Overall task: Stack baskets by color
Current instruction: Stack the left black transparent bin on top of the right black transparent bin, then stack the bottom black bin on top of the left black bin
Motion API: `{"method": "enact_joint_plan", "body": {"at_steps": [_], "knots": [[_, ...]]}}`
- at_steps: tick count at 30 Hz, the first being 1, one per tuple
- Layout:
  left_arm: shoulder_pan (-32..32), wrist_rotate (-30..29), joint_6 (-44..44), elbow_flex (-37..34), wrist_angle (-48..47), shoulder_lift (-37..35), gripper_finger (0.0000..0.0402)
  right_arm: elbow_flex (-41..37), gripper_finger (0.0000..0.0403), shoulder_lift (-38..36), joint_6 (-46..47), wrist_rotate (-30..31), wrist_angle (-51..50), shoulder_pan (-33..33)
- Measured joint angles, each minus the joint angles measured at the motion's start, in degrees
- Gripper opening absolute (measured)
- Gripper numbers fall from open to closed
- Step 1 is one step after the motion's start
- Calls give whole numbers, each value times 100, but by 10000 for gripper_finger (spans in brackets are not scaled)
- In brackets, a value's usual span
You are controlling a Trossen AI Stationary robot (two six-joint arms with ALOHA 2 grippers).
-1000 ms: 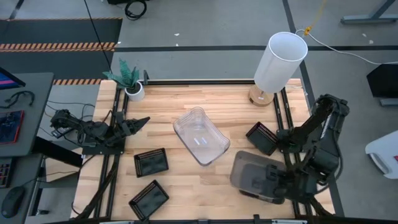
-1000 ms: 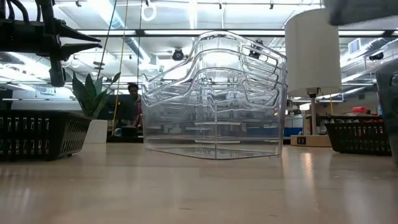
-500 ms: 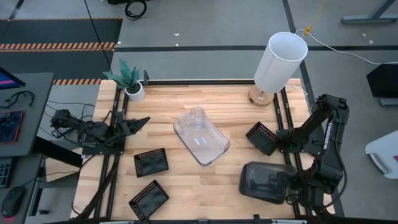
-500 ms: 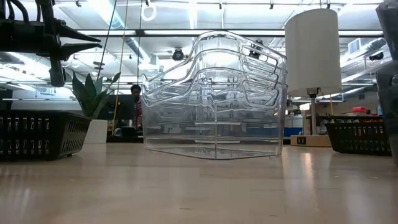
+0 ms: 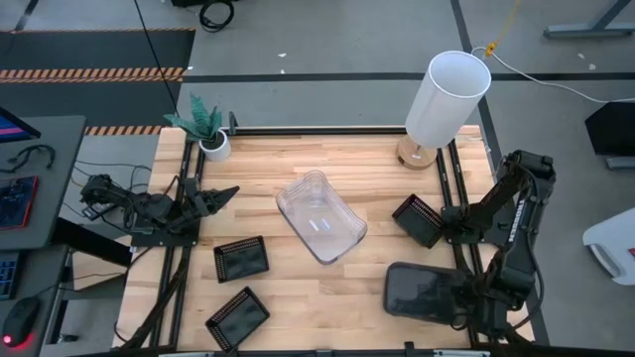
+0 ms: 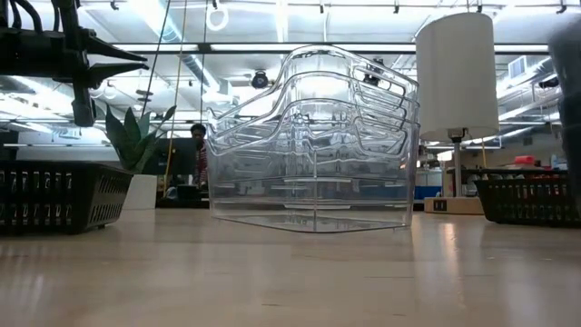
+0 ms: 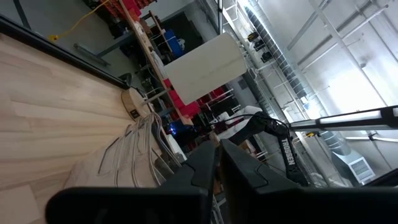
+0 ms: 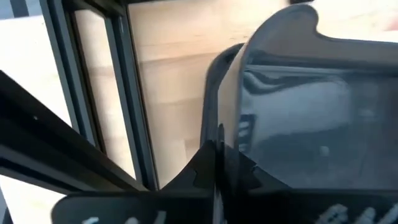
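Observation:
A smoky-grey basket [image 5: 422, 291] is at the table's near right, with my right gripper [image 5: 459, 297] shut on its right end; the right wrist view shows it close up [image 8: 298, 106]. A nest of clear baskets [image 5: 320, 216] stands on its base at the table's middle. Three small black slatted baskets rest on the wood: two near left [image 5: 241, 260] [image 5: 238, 317] and one at the right [image 5: 418, 220]. My left gripper [image 5: 223, 194] waits shut above the table's left side, touching nothing. My right gripper pinches the rim of the grey basket's right end wall [image 8: 214, 121] between its two fingers [image 8: 199, 171]. The fingers come from above, pointing down. The basket sits roughly level with its opening up; I cannot tell whether its base touches the table.
A tall white lamp shade [image 5: 444, 99] stands at the far right, and a small white pot with a green plant [image 5: 205, 124] at the far left. Black frame rails [image 5: 466, 248] run along both sides of the table. Bare wood lies between the clear baskets and the near edge.
My right gripper has gone down and a little toward the table's right edge, carrying the grey basket. The basket now sits lower, closer to the table's near right corner.

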Motion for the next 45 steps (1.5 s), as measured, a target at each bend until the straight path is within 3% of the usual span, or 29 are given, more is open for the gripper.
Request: {"method": "enact_joint_plan", "body": {"at_steps": [10,15,25,34,41,45], "knots": [[0,-2,0,2,0,0,30,-230,66,0,13,-142,74,-4],[-2,0,0,0,0,0,30,108,97,-75,39,-286,-220,-4],[-1,-2,0,2,-2,0,31,806,122,-739,52,289,-181,-253],[-2,-2,0,0,-2,0,33,634,122,-1995,56,360,2149,-1408],[0,-1,0,2,-1,0,32,557,122,-2409,103,657,3005,-2469],[0,-2,0,0,-2,0,28,557,122,-2551,785,685,3372,-3250]]}}
